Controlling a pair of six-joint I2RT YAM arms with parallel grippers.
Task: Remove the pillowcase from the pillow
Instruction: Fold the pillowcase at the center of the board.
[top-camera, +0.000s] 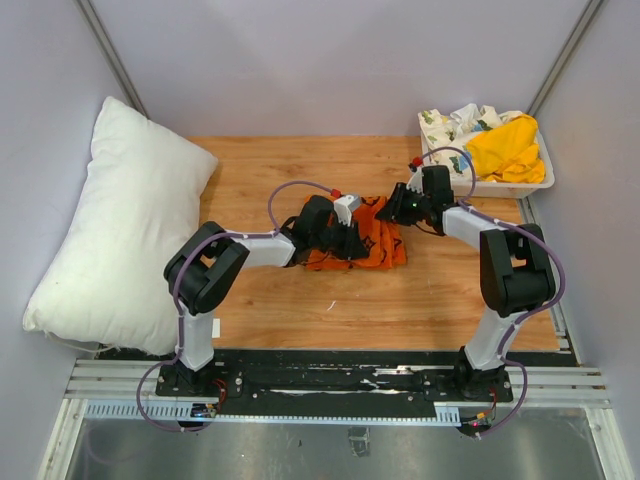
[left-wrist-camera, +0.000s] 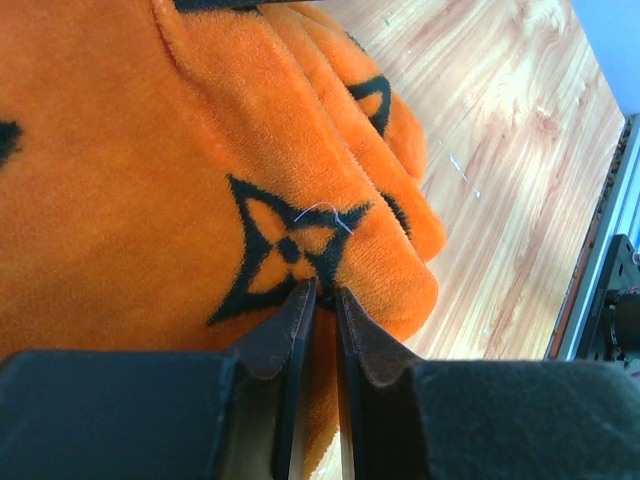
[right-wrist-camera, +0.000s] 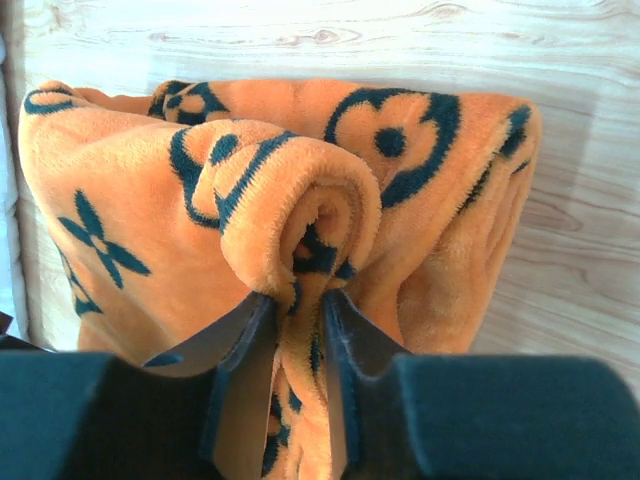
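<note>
Pillow: you see the plump plain white pillow lying bare at the far left, well apart from the case.
Left gripper: your left gripper is nearly closed, seemingly pinching a fold's edge.
Pillowcase: the bright orange plush pillowcase with black motifs lies bunched on the wooden table, between both grippers.
Right gripper: your right gripper is clamped narrow on a rolled fold.

Top view: bright, even, diffuse light from above. Soft, short shadows lie under both arms on the worktop. The white pillow is nearly washed out, with little surface detail.

Wrist views: well lit, and the pillowcase pile is sharp. The left hand and right hand bodies along the bottom edge are dark and out of focus. Mild sheen shows on the wood grain.
</note>
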